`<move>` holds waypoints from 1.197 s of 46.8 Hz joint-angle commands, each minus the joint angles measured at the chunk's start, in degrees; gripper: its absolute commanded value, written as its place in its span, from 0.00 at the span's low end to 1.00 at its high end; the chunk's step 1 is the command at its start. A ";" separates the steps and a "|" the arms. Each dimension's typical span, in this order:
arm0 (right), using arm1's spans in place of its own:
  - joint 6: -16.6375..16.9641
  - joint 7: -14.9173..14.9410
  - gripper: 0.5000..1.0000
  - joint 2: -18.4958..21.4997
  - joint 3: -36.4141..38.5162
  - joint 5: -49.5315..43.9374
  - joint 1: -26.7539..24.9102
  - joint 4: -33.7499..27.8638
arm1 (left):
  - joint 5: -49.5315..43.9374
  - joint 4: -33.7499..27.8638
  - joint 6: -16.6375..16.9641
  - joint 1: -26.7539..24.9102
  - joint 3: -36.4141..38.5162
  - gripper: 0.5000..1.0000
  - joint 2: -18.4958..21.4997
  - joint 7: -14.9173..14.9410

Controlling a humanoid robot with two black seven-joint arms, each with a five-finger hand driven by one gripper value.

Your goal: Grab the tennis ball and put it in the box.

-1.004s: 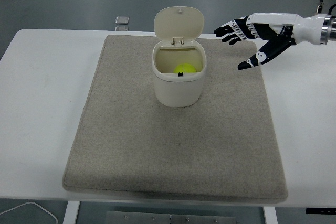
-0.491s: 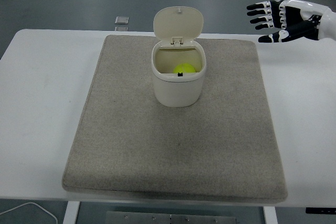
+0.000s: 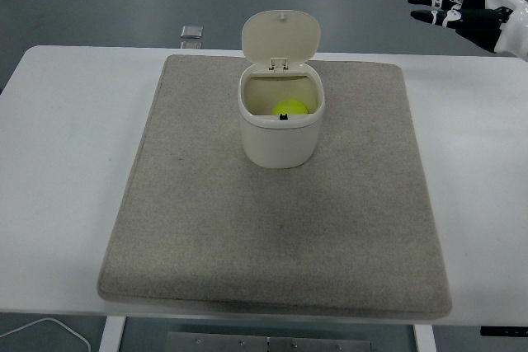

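Note:
A yellow-green tennis ball (image 3: 289, 108) lies inside a cream box (image 3: 281, 133) that stands on the grey mat, its hinged lid (image 3: 280, 36) tipped up and back. My right hand (image 3: 445, 6) hovers high at the top right corner, far from the box and beyond the table's far edge. Its fingers are spread and hold nothing. The left arm does not show.
The grey mat (image 3: 272, 228) covers most of the white table (image 3: 58, 171). A small metal square (image 3: 191, 32) lies at the table's far edge, left of the box. A white cable (image 3: 49, 329) shows below the table at bottom left.
My right hand has drawn back from beside the box, rising up and to the right toward the picture's top corner. The ball and box have stayed put.

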 commanded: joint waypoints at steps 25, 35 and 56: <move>-9.41 -2.19 0.81 7.60 0.07 16.91 -1.80 -4.40 | 0.00 0.00 0.00 0.01 0.00 0.99 0.00 0.01; -13.19 -4.39 0.82 11.29 4.72 21.31 -3.73 -8.09 | 0.00 0.00 0.00 0.01 0.00 0.99 0.00 0.01; -13.20 -3.96 0.82 13.93 6.40 20.26 -5.23 -8.09 | 0.00 0.09 0.09 0.01 0.00 0.99 0.00 0.01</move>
